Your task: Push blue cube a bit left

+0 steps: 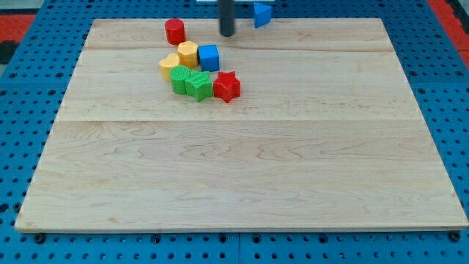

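Note:
The blue cube (209,57) sits near the view's top, left of centre, on the wooden board (242,169). It touches a yellow hexagonal block (187,53) on its left. My tip (228,34) is just above and to the right of the blue cube, a short gap away from it. The rod comes down from the view's top edge.
A yellow heart-shaped block (169,64), two green blocks (180,78) (198,85) and a red star block (226,86) cluster below the cube. A red cylinder (174,31) stands at the top left. A blue triangular block (262,13) lies at the top edge.

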`<move>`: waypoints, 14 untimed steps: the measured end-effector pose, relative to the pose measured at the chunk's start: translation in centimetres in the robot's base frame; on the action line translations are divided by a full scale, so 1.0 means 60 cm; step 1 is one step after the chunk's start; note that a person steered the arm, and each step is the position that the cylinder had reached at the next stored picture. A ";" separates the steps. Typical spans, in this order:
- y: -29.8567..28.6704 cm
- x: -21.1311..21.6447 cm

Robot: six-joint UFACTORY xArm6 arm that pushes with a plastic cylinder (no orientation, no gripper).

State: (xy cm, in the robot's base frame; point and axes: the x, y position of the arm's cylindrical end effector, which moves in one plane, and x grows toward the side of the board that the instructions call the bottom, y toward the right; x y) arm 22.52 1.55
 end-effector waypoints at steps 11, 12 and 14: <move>-0.037 0.107; -0.063 0.118; -0.094 0.106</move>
State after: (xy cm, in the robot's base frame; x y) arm 28.87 -4.09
